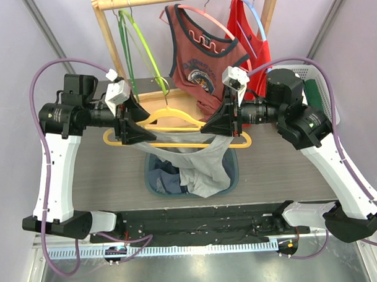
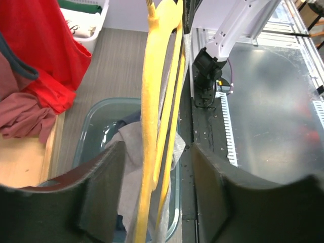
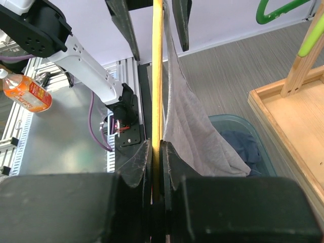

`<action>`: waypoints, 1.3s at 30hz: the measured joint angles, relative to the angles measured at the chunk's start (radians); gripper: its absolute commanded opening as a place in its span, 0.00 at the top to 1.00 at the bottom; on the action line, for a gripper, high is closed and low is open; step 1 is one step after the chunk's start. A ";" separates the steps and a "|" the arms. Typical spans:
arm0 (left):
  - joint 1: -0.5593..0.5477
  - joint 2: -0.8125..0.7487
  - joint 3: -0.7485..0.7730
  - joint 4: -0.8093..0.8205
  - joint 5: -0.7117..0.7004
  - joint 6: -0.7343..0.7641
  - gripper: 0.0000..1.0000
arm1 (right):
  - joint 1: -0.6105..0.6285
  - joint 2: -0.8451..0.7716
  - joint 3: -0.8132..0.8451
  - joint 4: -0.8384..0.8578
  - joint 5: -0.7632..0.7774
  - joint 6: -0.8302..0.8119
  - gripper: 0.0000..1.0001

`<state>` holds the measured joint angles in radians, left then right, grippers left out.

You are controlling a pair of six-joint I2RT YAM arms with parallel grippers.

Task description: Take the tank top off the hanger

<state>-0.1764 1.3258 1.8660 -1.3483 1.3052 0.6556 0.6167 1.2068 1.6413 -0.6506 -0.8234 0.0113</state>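
The right gripper (image 3: 156, 147) is clamped on one end of the yellow plastic hanger (image 3: 157, 76), with its fingers pressed together against the bar. The left gripper (image 2: 158, 152) is held with its fingers spread on either side of the hanger's other end, clear of it. The grey fabric tank top (image 1: 202, 168) is draped from the hanger between the two grippers. Its lower part hangs in the air above the translucent blue-grey plastic bin (image 1: 147, 174) beneath them.

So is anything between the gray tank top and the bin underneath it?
Nothing visible. The gray tank top hangs off the yellow hanger above the bin, its lower end free in the air over the dark clothes inside. Only the hanger, clamped by the right gripper, holds it up.
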 measured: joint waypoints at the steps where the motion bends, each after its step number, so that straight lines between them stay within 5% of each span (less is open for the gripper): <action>1: -0.002 0.001 0.000 0.000 0.002 -0.005 0.53 | 0.002 0.000 0.000 0.003 -0.001 0.001 0.99; 6: -0.006 0.010 0.016 -0.003 0.016 -0.037 0.58 | 0.003 0.000 0.000 0.007 -0.002 0.003 0.99; 9: -0.006 0.011 0.029 -0.003 0.024 -0.051 0.72 | 0.004 0.000 0.000 0.007 -0.002 0.003 0.99; 12: -0.011 0.011 0.032 -0.003 0.025 -0.055 0.96 | 0.004 0.000 0.000 0.007 -0.006 0.003 0.99; 15: -0.016 0.011 0.032 -0.009 0.028 -0.061 1.00 | 0.004 0.000 0.000 0.007 -0.009 -0.001 0.98; 19: -0.019 0.010 0.032 -0.013 0.024 -0.065 1.00 | 0.003 0.002 0.000 0.007 -0.007 -0.003 0.49; 22: -0.027 0.010 0.032 -0.013 0.004 -0.064 1.00 | 0.004 0.004 0.000 0.031 0.024 0.008 0.22; 25: -0.031 0.010 0.034 -0.014 -0.034 -0.064 1.00 | 0.006 0.001 0.000 0.053 0.082 0.009 0.13; 31: -0.031 0.005 0.047 -0.012 -0.149 -0.060 1.00 | 0.009 -0.074 -0.048 0.106 0.312 0.012 0.13; 39: -0.031 0.004 0.051 0.003 -0.233 -0.078 1.00 | 0.009 -0.320 -0.246 0.190 0.561 0.071 0.31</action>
<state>-0.2073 1.3300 1.9167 -1.3449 1.0725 0.5777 0.6254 0.8864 1.3952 -0.4606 -0.2626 0.0822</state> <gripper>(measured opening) 0.058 0.735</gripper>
